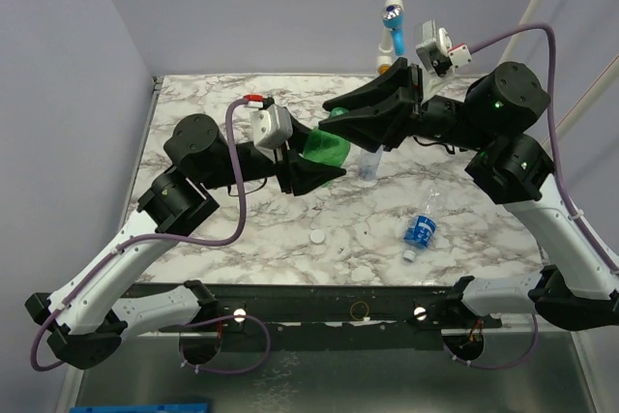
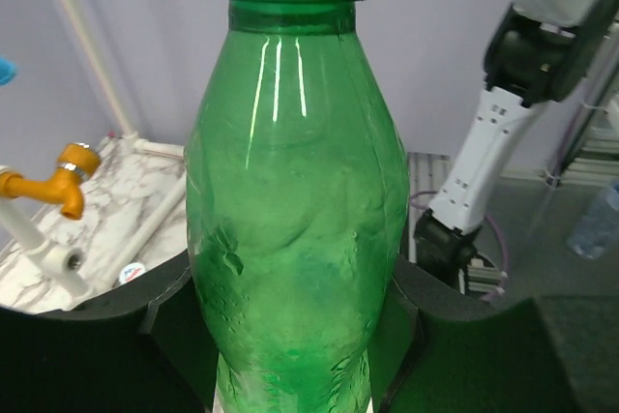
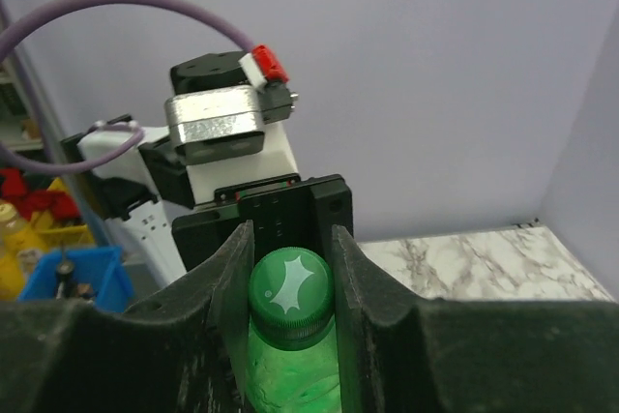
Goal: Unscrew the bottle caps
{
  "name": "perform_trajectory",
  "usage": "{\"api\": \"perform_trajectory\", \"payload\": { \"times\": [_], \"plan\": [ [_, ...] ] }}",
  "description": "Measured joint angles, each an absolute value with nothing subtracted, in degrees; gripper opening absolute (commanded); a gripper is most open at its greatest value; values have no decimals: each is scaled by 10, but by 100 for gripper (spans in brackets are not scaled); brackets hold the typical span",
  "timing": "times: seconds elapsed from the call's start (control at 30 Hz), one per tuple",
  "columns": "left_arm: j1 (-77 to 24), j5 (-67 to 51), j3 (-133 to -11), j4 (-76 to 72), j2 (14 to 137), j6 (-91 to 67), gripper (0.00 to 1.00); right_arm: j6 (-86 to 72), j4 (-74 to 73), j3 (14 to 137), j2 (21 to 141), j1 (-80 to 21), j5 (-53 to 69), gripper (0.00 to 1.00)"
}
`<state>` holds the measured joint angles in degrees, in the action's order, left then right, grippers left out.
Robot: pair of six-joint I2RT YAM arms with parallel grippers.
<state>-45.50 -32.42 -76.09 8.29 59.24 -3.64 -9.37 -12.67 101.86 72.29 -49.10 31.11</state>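
The green bottle is held up off the table, gripped round its body by my left gripper, which is shut on it. In the left wrist view the bottle fills the middle between the black fingers. My right gripper is shut on the bottle's green cap, with a finger pressed against each side. A small clear bottle with a blue label lies on the table. Another small clear bottle stands under the right arm. A loose white cap lies on the marble. The tall bottle is not in view.
A white pipe with a blue valve rises at the table's back edge. An orange valve on a white pipe shows at the left of the left wrist view. The marble tabletop ends at a black rail near the arm bases.
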Motion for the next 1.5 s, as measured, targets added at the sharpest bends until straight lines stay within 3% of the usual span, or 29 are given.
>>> {"api": "perform_trajectory", "payload": {
  "times": [0.13, 0.23, 0.3, 0.37, 0.47, 0.77, 1.03, 1.27, 1.4, 1.5],
  "plan": [
    [-455, -369, -761, 96, 584, -36, 0, -84, -136, 1026, 724, -491, 381, 1],
    [-455, -384, -761, 100, 583, -34, 0, -77, -146, 1031, 725, -491, 395, 60],
    [-455, -381, -760, 101, 583, -30, 0, -79, -159, 1035, 725, -493, 377, 82],
    [-455, -363, -756, 102, 585, -21, 0, -77, -172, 1038, 726, -499, 329, 91],
    [-455, -304, -745, 105, 594, 6, 0, -75, -195, 1064, 741, -504, 237, 96],
    [-453, -124, -697, 80, 610, 70, 0, -86, -267, 1130, 814, -504, 13, 79],
    [-453, -78, -695, 47, 609, 77, 0, -107, -267, 1108, 812, -503, -44, 58],
    [-453, -70, -688, 43, 609, 75, 0, -124, -262, 1090, 809, -503, -43, 56],
    [-453, -69, -688, 39, 609, 71, 0, -134, -251, 1084, 809, -503, -32, 27],
    [-453, -69, -685, 41, 610, 67, 0, -140, -233, 1067, 805, -506, -25, 12]
  ]
}}
